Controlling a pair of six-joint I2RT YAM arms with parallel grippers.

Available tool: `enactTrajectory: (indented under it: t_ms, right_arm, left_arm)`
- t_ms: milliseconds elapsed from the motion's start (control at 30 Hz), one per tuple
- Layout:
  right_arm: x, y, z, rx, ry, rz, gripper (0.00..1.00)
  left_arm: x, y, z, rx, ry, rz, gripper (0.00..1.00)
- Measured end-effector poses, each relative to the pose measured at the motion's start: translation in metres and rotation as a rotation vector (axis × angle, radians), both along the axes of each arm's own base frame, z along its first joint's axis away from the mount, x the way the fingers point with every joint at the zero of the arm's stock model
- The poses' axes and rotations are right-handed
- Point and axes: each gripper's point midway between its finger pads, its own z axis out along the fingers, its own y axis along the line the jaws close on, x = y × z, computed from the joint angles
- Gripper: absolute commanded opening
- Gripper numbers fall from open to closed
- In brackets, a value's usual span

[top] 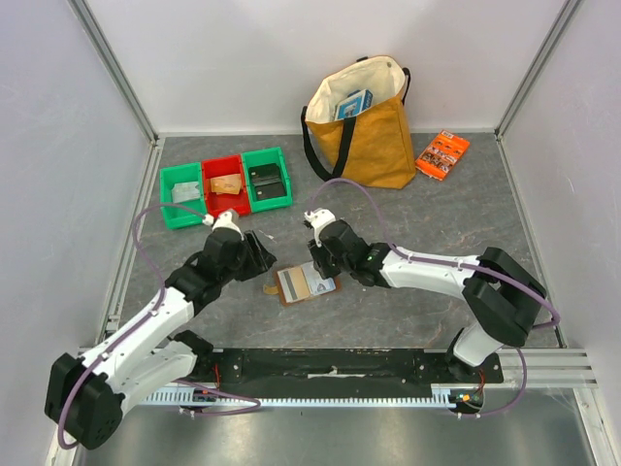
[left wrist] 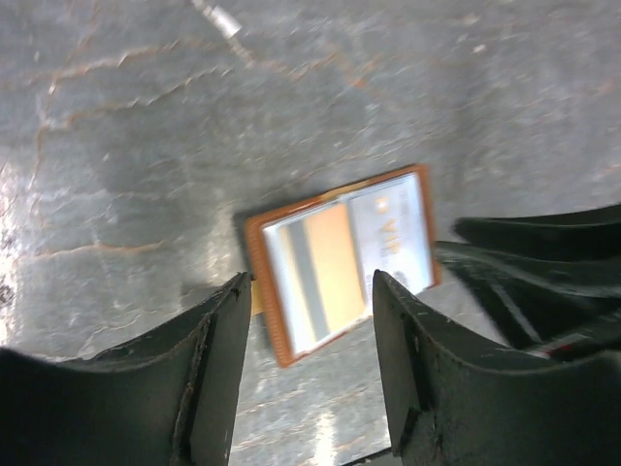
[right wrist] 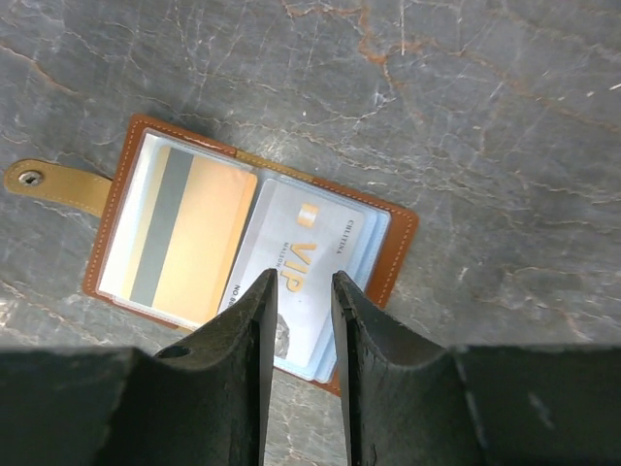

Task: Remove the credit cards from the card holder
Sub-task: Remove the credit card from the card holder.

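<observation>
The card holder (top: 306, 284) lies open and flat on the grey table, brown with a small tab (right wrist: 49, 184). A tan card with a grey stripe (right wrist: 189, 233) sits in one pocket. A pale grey-blue VIP card (right wrist: 310, 248) sits in the other, over more pale cards. My right gripper (right wrist: 303, 286) hangs just above the VIP card, its jaws a narrow gap apart and holding nothing; it also shows in the top view (top: 320, 264). My left gripper (left wrist: 310, 291) is open wide and empty, above the table beside the holder (left wrist: 340, 252); the top view (top: 258, 252) shows it left of the holder.
Two green bins (top: 181, 194) (top: 267, 178) and a red bin (top: 225, 184) stand at the back left. A yellow tote bag (top: 364, 126) and an orange printed packet (top: 442, 152) are at the back right. White walls enclose the table.
</observation>
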Motion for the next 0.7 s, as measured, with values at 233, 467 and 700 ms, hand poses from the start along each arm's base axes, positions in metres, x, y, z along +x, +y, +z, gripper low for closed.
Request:
enactTrajectory:
  t_ms: [233,467,700]
  right_arm:
    - [-0.002,-0.001,-0.014,0.13,0.096,-0.017,0.28]
    - [0.008,-0.013,-0.028,0.251,0.183,-0.068,0.23]
    - [0.001,-0.021,-0.045,0.319,0.266,-0.074,0.15]
  left_arm:
    - [0.002,-0.023,0.045,-0.115,-0.071,-0.082,0.55]
    - [0.0,-0.063,0.032,-0.225,0.011,-0.197,0.52]
    - [-0.003,-0.088,-0.004,-0.237,0.11,-0.224,0.44]
